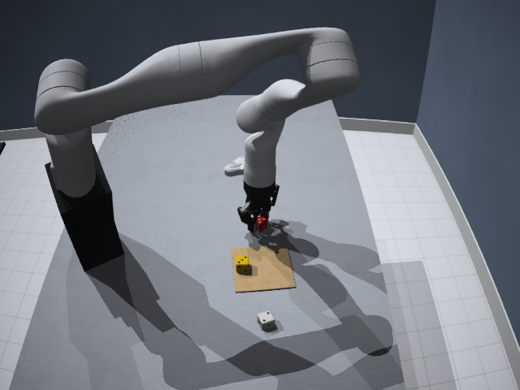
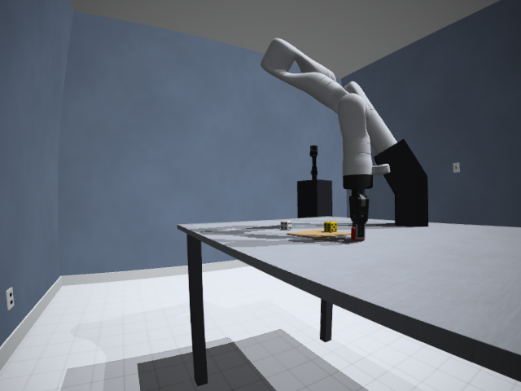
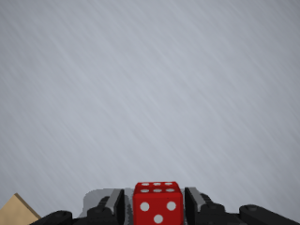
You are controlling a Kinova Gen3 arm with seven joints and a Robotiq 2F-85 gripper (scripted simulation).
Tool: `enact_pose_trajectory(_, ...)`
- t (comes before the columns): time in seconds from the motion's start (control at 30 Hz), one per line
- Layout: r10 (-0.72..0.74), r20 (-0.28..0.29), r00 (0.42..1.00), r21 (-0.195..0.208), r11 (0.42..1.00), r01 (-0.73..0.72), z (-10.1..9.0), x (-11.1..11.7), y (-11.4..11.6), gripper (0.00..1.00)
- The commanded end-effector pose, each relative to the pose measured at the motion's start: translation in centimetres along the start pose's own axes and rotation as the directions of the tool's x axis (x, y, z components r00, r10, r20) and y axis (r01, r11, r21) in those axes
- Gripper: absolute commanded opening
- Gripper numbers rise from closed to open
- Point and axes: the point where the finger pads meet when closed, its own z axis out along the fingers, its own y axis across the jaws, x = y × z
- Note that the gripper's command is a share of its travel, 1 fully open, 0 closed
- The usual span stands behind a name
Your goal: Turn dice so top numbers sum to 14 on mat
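Observation:
A red die (image 1: 261,223) rests on the table just off the far edge of the tan mat (image 1: 263,270). My gripper (image 1: 257,221) points straight down with its fingers partly open on either side of this die, not squeezing it. In the wrist view the red die (image 3: 157,210) sits between the finger pads with a five-pip face towards the camera. A yellow die (image 1: 242,263) lies flat on the mat near its left side. A white die (image 1: 266,319) lies on the table in front of the mat, off it. In the side view the gripper (image 2: 357,232) reaches down to the table around the red die.
The arm's black base (image 1: 85,218) stands at the left of the table. A corner of the mat (image 3: 19,219) shows at the lower left of the wrist view. A black stand with a camera (image 2: 314,197) stands beyond the table.

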Motion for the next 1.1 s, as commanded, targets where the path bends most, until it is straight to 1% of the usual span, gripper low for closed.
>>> enact_pose_trajectory(0.0, 0.004, 0.002, 1.000, -0.006, 1.000, -0.004, 0.15, -0.19, 0.18, 0.46)
enact_pose_trajectory(0.97, 0.004, 0.002, 1.000, -0.006, 1.000, -0.004, 0.15, -0.19, 0.18, 0.46)
enact_pose_trajectory(1.0, 0.004, 0.002, 1.000, -0.006, 1.000, -0.004, 0.15, -0.19, 0.18, 0.26)
enact_pose_trajectory(1.07, 0.004, 0.002, 1.000, -0.006, 1.000, -0.004, 0.15, -0.19, 0.18, 0.26)
